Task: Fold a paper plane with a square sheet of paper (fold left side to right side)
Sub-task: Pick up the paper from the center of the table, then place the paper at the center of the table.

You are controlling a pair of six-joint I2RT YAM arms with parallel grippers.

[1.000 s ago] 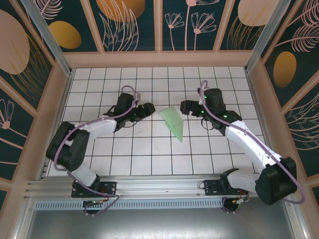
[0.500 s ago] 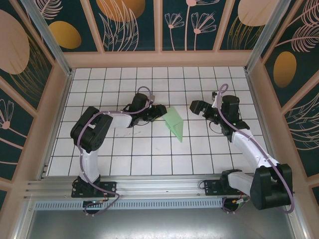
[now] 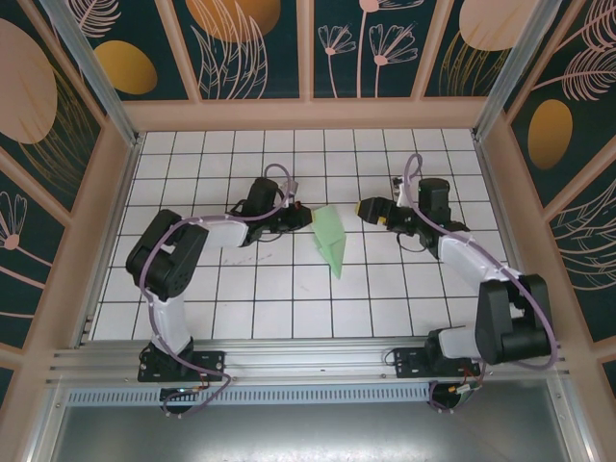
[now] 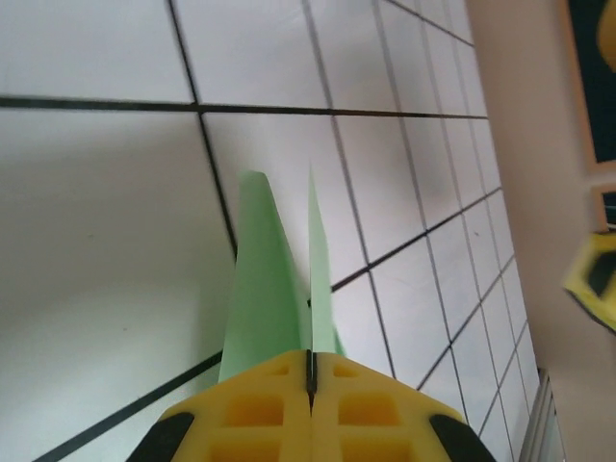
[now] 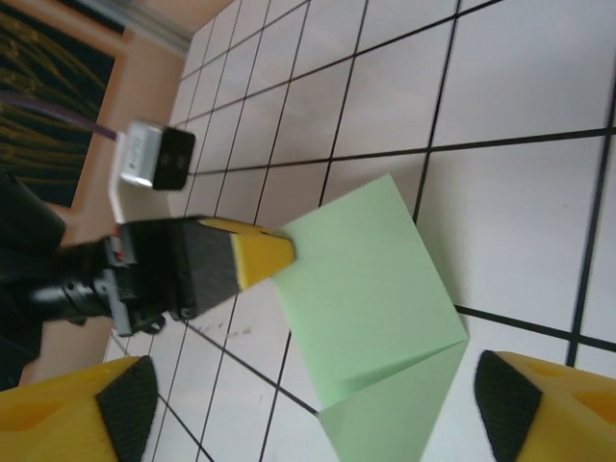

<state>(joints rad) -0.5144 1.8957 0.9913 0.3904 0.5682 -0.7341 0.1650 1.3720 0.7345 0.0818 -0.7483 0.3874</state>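
Left end effector clamped on left edge of folded green paper, centre of tabletop; right end effector gaping beside it. Better to lift the edge over rightward and match corners before creasing.

The paper sheet is thin, matt, pale green paper with crisp creases; the table is smooth, white and faintly glossy. The left gripper is matt moulded yellow plastic, and the rail along the frame's bottom is brushed metal.
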